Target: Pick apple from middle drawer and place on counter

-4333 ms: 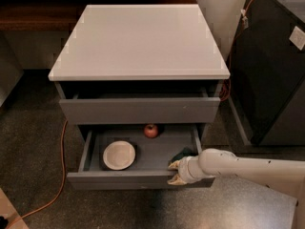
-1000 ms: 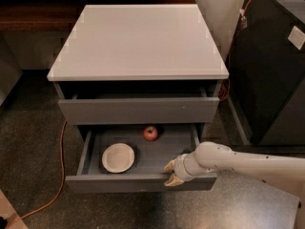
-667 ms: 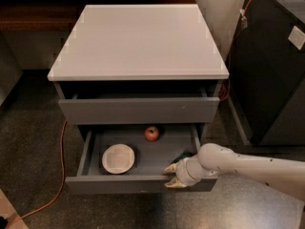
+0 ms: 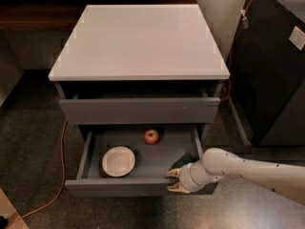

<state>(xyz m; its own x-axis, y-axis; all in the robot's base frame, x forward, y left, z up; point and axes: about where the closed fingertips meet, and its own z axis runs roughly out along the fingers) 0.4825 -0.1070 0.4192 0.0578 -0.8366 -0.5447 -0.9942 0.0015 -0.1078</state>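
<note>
A grey drawer cabinet stands on a speckled dark floor, its white surface (image 4: pixel 138 39) bare, with an orange cable (image 4: pixel 62 147) trailing down its left side. The middle drawer (image 4: pixel 119 187) is pulled out towards me. My hand (image 4: pixel 173 181) sits at the right end of its near front edge, the two fingers closed, one tip above the rim and one below it. The apple (image 4: pixel 151 136) rests on the drawer floor at the far side, about midway across, so it lies farther in and a little to the left of my hand. A dark green sponge (image 4: pixel 183 161) lies just beyond my hand, and a white bowl (image 4: pixel 118 161) sits nearer and left of the apple; I judge the reach should pass between them.
</note>
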